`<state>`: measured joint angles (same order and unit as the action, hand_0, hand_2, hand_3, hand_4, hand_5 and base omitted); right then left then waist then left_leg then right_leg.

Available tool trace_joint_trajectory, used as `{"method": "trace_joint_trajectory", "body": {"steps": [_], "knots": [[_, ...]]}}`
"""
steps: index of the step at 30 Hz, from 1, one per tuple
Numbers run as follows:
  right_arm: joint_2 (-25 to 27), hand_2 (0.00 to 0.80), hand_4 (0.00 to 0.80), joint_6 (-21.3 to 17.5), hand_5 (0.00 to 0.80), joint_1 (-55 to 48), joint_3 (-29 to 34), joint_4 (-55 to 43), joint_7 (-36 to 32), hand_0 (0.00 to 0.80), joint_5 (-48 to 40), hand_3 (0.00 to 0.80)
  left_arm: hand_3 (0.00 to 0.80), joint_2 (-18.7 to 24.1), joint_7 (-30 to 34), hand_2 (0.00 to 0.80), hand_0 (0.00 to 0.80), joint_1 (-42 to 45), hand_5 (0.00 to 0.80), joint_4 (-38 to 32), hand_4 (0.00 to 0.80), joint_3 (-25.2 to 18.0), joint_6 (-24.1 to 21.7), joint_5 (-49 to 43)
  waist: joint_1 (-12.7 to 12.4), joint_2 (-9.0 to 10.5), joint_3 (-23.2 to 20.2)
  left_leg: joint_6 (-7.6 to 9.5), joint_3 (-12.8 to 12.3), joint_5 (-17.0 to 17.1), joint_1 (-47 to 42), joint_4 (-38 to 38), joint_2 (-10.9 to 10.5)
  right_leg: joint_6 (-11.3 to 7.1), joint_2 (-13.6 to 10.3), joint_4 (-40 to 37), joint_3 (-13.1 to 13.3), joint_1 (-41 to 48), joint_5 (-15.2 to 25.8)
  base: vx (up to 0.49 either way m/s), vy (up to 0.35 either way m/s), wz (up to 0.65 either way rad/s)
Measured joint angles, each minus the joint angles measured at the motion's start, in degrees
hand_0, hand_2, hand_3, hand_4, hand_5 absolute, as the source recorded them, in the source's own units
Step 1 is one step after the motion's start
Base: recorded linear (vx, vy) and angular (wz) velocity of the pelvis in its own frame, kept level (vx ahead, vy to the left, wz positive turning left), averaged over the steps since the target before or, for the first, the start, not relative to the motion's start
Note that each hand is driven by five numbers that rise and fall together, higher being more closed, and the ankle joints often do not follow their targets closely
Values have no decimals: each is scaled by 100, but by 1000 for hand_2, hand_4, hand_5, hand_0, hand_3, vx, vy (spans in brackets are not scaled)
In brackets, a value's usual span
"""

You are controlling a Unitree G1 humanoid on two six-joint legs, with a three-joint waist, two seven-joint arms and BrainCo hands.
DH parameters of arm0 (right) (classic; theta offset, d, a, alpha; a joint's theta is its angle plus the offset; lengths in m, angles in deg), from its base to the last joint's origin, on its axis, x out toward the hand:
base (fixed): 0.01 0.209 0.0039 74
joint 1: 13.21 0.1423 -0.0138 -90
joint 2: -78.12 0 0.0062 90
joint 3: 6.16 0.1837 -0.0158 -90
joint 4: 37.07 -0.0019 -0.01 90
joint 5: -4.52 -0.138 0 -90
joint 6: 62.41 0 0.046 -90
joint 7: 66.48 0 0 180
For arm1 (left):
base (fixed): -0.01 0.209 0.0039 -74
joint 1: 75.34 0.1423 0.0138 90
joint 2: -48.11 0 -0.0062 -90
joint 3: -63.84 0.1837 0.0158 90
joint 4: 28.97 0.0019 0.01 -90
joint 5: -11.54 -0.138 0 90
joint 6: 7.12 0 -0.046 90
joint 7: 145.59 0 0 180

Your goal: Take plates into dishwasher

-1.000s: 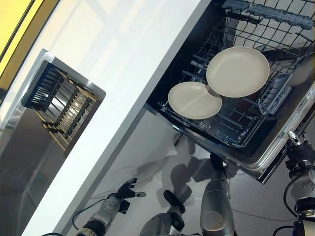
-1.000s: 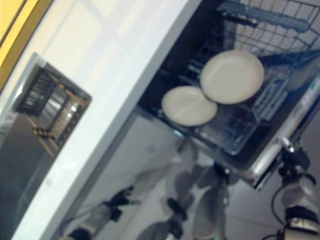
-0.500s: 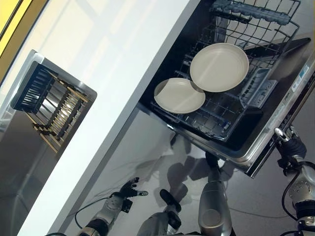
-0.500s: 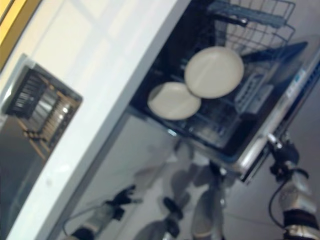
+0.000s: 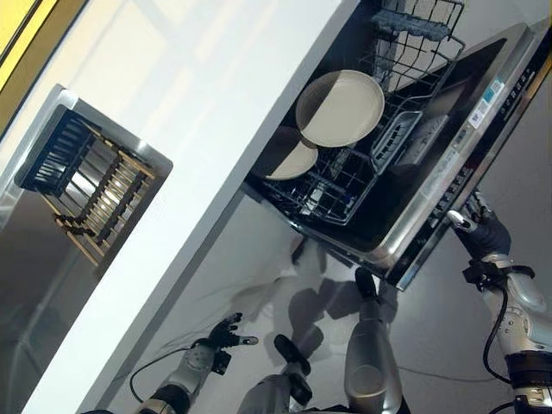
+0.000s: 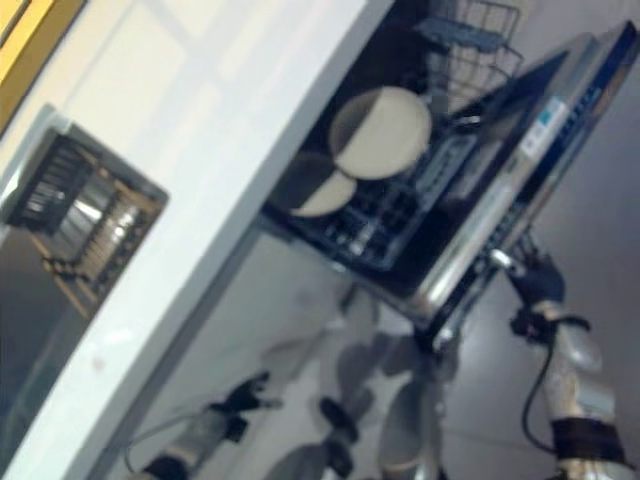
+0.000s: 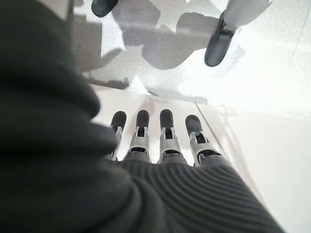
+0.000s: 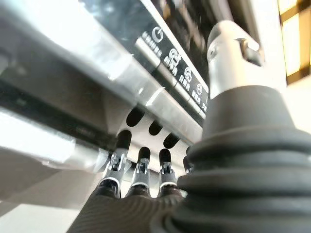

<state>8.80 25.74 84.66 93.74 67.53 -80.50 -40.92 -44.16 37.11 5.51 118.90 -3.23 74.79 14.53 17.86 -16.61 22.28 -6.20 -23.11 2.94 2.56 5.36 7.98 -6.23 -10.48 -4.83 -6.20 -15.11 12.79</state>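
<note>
Two cream plates lie in the dishwasher's lower rack point(image 5: 345, 185): a larger one point(image 5: 341, 108) overlapping a smaller one point(image 5: 289, 157) that is partly under the counter. The dishwasher door point(image 5: 457, 142) stands half raised, tilted up. My right hand point(image 5: 479, 231) is under the door's top edge, its straight fingers point(image 8: 141, 167) pressed against the door's edge beside the button strip point(image 8: 170, 58). My left hand point(image 5: 220, 336) hangs low by the floor, fingers point(image 7: 165, 131) straight, holding nothing.
A white counter point(image 5: 198, 147) runs diagonally across the view. A steel sink point(image 5: 52, 259) holds a dark dish basket point(image 5: 86, 177). The lower rack point(image 5: 414, 21) reaches to the dishwasher's far end. Grey floor lies below the door.
The dishwasher door has swung up from nearly flat to half raised, with my right hand rising under its edge. The rack with both plates has slid inward under the counter.
</note>
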Motion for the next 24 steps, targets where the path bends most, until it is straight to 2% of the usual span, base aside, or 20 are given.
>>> {"method": "trace_joint_trajectory", "body": {"steps": [5,8,12,15,18,19,21,24], "knots": [[-13,0,0,91,0,199,-250,-123,-117,0,217,0,0,0,1,0,0,26,0,53,0,-105,0,-1,-225,229,-248,12,165,56,18,-5,60,46,35,0,-229,105,-33,37,8,19],[-8,0,0,125,0,359,-431,-232,-319,0,448,0,0,0,2,0,0,35,0,130,0,-173,3,-2,-336,310,-337,-42,255,129,11,-8,71,49,20,-1,-378,217,-55,38,8,23],[-37,0,0,228,0,466,-1007,-576,-849,0,706,0,0,11,-5,0,0,67,0,204,0,-194,18,-6,-542,382,-455,-12,367,113,19,-5,119,72,23,-1,-556,343,-127,46,-1,22],[-163,0,0,355,0,592,-1416,-698,-1154,0,857,0,0,11,-27,0,0,80,0,259,0,-200,19,-52,-699,494,-523,0,445,123,10,-11,151,63,19,-1,-715,471,-172,60,1,27],[-338,0,0,429,0,669,-1553,-780,-1292,0,907,0,0,32,-57,0,0,107,0,382,0,-217,16,-127,-926,664,-634,6,461,160,9,-39,159,39,9,0,-833,538,-198,65,5,22],[-372,0,0,443,0,669,-1591,-778,-1310,0,958,0,0,41,-62,0,0,122,0,424,0,-217,17,-128,-935,722,-665,-11,454,200,-17,-51,160,45,-1,0,-890,588,-211,62,-3,39],[-410,0,0,473,0,661,-1639,-734,-1312,0,1048,0,0,71,-80,0,0,181,0,475,0,-221,3,-185,-947,842,-698,59,438,269,1,-53,152,25,-31,0,-1030,698,-254,69,-3,46],[-390,0,0,537,0,658,-1678,-723,-1508,0,1079,0,0,77,-113,0,0,247,0,645,0,-259,-2,-232,-976,970,-729,134,433,322,-11,-53,155,21,-31,-2,-1086,795,-307,60,-7,23]]}}
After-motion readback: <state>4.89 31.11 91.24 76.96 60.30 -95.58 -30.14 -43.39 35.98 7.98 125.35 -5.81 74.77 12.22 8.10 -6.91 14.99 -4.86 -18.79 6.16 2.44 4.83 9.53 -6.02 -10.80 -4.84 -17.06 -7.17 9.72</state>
